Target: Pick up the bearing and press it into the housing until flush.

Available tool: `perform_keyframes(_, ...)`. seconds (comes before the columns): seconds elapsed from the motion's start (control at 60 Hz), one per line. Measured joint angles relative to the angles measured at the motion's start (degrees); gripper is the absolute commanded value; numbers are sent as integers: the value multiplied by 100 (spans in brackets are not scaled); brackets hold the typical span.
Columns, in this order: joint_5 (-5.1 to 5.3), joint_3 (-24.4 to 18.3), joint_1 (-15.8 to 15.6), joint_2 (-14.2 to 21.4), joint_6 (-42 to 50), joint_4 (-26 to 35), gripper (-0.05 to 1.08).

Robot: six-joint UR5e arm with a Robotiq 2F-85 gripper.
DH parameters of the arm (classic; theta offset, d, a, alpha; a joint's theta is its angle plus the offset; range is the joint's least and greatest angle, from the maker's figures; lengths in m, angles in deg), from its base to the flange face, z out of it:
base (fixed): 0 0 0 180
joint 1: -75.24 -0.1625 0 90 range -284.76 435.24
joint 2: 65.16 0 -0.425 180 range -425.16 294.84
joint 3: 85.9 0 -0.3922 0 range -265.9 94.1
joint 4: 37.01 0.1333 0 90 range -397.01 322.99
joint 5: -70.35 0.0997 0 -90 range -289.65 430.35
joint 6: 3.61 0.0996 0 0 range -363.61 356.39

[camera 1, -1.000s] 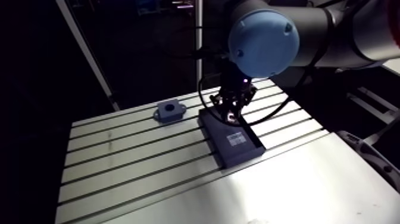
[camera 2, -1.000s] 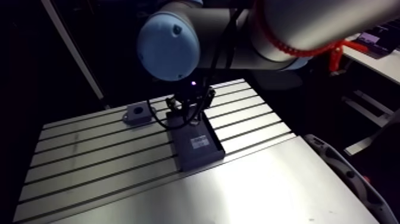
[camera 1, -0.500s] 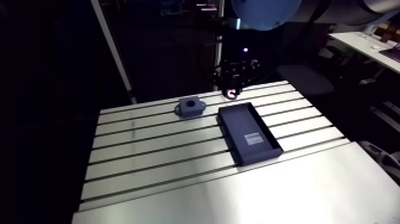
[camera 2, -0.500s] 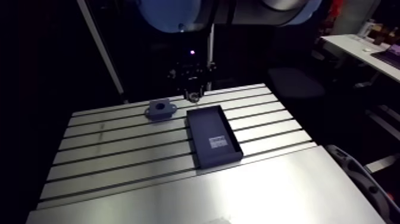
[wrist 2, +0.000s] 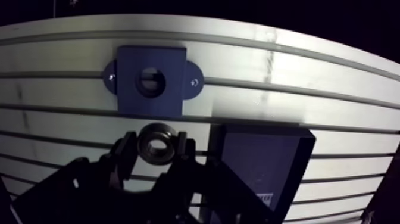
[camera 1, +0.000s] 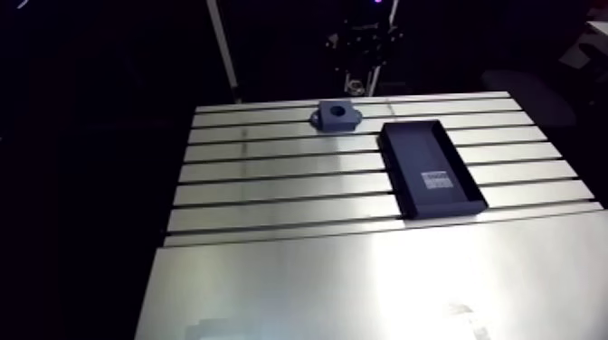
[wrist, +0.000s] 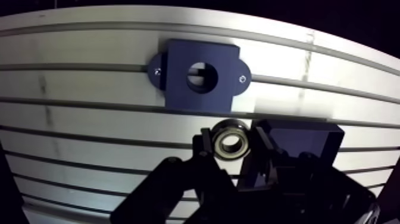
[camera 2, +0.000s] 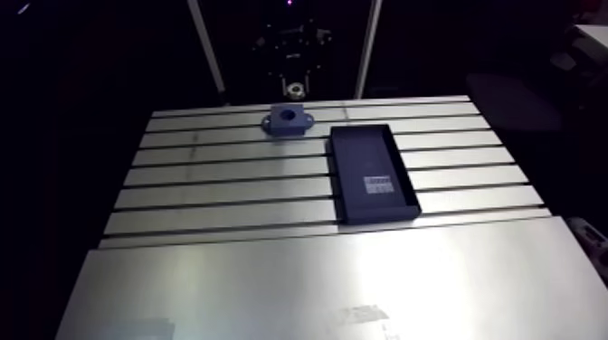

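A slotted aluminium table stands brightly lit in a dark room, its black T-slots running from 9 to 3 o'clock. A smooth metal plate adjoins its near edge at 6 o'clock, catching strong glare. Behind the far edge rise a left post at 11 o'clock and a right post at 1 o'clock.

White label inside the dark tray, its print illegible
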Motion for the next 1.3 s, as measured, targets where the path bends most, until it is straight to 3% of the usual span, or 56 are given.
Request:
perform_keyframes(0.5,-14,-425,-119,-434,82,133,81)
perform_keyframes(1.3,-13,-488,-167,-828,90,-108,82)
